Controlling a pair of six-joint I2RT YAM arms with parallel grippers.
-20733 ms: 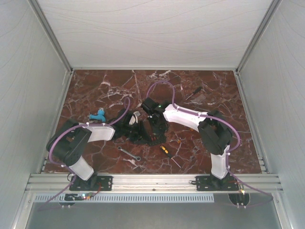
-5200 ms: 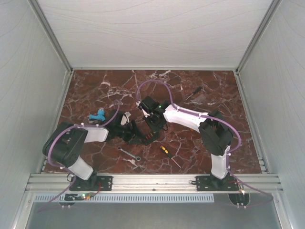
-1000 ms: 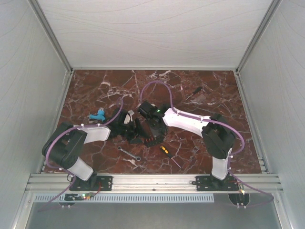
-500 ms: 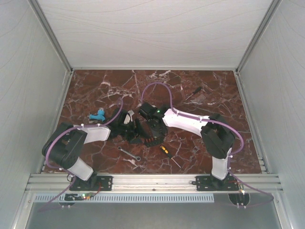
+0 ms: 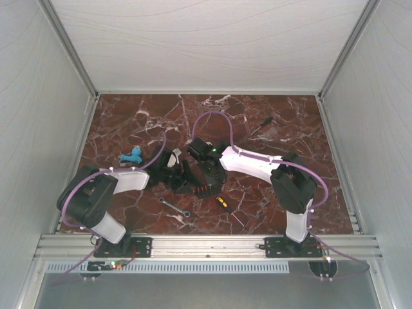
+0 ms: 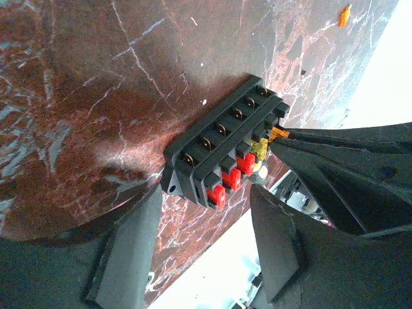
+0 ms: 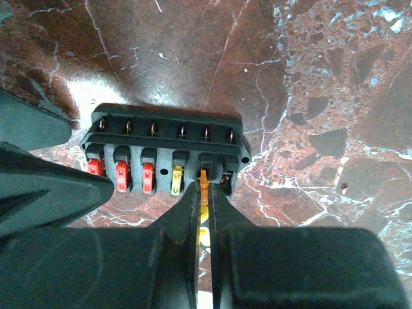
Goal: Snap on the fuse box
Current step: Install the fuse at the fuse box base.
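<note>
The fuse box (image 7: 164, 125) is a black block lying on the marble, with three red fuses (image 7: 119, 177) and a yellow one seated along its front row. My right gripper (image 7: 204, 187) is shut on a thin orange fuse (image 7: 204, 179), whose tip is at the slot beside the yellow fuse. In the left wrist view, my left gripper (image 6: 206, 191) stands open with its fingers (image 6: 132, 244) on either side of the fuse box's (image 6: 219, 138) near end. I cannot tell whether they touch it. From above, both grippers meet over the fuse box (image 5: 205, 188) at mid-table.
A yellow-and-black screwdriver (image 5: 223, 203) and a silver wrench (image 5: 174, 207) lie just in front of the fuse box. A blue object (image 5: 132, 155) sits to the left and a dark tool (image 5: 261, 125) at the back right. A loose orange fuse (image 6: 345, 14) lies farther off.
Since five seconds ago the right gripper has come in closer over the box's front. Over the last second almost nothing has moved.
</note>
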